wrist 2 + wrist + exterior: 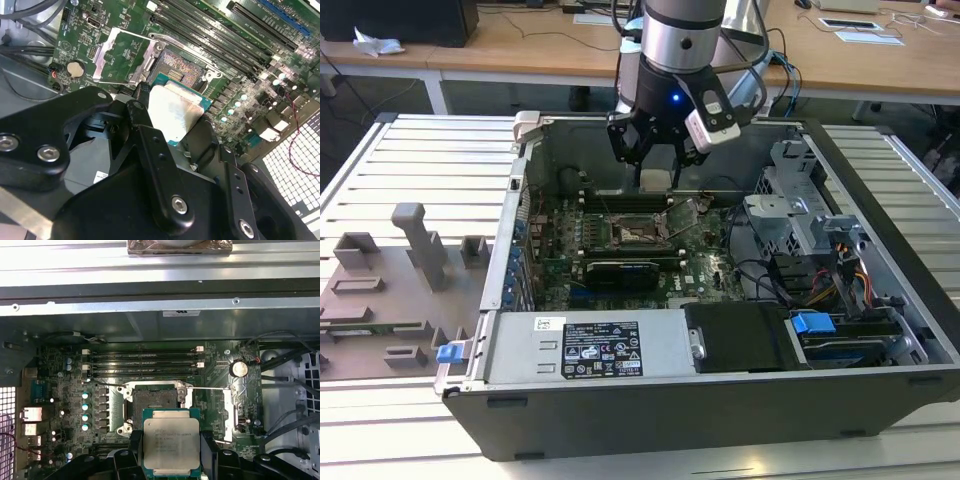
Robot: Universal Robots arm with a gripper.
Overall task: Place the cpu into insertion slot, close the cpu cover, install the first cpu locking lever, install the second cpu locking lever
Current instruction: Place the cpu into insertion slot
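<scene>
my claw [171,454] is clamped on the cpu [171,440]: square, no long axis, pale metal top up, green rim. the socket [638,232] sits at 6 o'clock of it in the exterior view.

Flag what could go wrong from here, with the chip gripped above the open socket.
1. The gripper holds the cpu offset from the open socket. If lowered off-centre or tilted, the chip might seat badly and damage the socket.
2. The cpu cover is flipped open right beside the socket, and a thin lever rod runs across on that side. The gripper's broad body could catch either one on the way down.
</scene>
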